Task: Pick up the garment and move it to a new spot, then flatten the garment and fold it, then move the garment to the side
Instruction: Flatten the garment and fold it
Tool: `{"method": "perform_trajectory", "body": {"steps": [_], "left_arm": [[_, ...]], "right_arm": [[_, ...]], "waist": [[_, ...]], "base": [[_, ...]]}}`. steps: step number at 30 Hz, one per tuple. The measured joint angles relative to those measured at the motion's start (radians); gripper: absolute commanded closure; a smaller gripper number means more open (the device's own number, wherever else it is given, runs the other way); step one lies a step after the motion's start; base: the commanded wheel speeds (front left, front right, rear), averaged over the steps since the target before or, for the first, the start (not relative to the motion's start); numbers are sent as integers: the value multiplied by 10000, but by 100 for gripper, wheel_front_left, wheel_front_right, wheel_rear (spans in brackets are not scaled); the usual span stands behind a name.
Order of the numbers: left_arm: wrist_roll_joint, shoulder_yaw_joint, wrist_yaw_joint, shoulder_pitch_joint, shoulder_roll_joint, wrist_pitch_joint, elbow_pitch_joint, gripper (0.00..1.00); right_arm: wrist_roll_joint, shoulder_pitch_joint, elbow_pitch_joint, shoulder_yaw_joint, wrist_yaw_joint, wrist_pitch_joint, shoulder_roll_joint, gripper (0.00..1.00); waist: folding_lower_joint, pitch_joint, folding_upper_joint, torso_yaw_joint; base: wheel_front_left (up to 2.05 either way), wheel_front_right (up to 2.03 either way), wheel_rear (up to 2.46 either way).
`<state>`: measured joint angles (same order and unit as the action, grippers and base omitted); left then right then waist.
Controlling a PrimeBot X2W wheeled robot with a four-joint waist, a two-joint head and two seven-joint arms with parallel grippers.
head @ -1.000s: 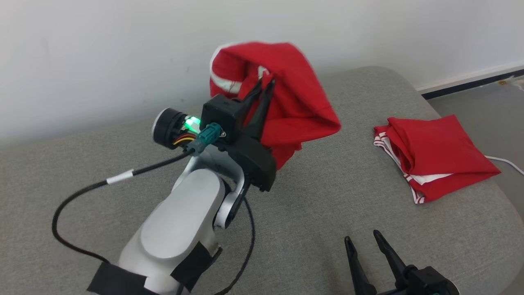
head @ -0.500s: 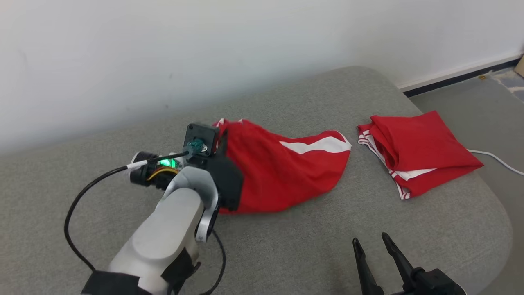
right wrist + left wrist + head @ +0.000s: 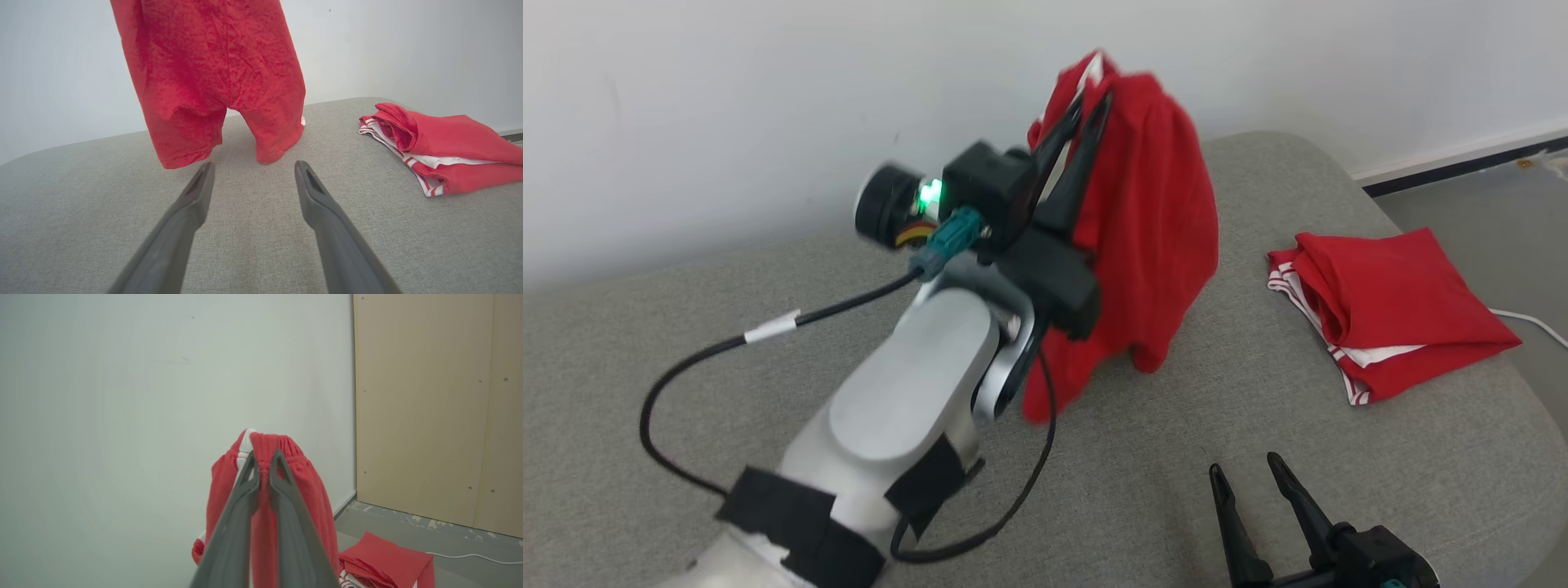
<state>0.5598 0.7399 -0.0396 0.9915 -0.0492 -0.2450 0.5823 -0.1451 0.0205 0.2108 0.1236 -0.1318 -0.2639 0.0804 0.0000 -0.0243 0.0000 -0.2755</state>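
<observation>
Grey cushion [image 3: 1217, 425] spreads under everything. Above it hangs the garment [image 3: 1152, 212], a pair of red shorts held up by the waistband, legs dangling close to the surface. A folded red garment [image 3: 1396, 318] lies well apart at the right edge. The left gripper [image 3: 1093, 100] is pinched tight on the waistband; the right gripper [image 3: 1245, 465] sits low, fingers spread and holding nothing. This looks like the moving step; next, the shorts want lowering onto bare cushion and laying flat

A bare test room, lab-like.
Plain white wall [image 3: 727, 98], plywood panel [image 3: 429, 408], scuffed grey floor [image 3: 461, 539], loose white cable [image 3: 470, 555], grey upholstered pad [image 3: 670, 327].
</observation>
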Motion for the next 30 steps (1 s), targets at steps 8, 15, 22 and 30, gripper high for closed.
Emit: {"method": "perform_trajectory", "body": {"steps": [8, 15, 22, 30], "left_arm": [[1402, -658, -792, -3458, -859, 343, 786, 100], [1829, -940, -2029, -5657, -2127, 1264, -571, 100], [1739, -863, -3730, -6729, -3162, 2959, -1941, 0], [1666, -1200, -4564, -6450, -3896, 3789, -4094, 0]], "right_arm": [[2, 161, -102, -299, 0, 0, -17, 0], [52, 235, -245, -462, 0, 0, 25, 0], [48, 88, -242, -265, 0, 0, -6, 0], [42, 72, -188, -238, 0, 0, 15, 0]], "waist": [[0, -52, 0, 109], [0, -156, 0, 623], [0, -340, 0, 983], [0, -355, 0, 732]], "base": [[0, 0, 0], [0, 0, 0], [0, 0, 0], [0, 0, 0]]}}
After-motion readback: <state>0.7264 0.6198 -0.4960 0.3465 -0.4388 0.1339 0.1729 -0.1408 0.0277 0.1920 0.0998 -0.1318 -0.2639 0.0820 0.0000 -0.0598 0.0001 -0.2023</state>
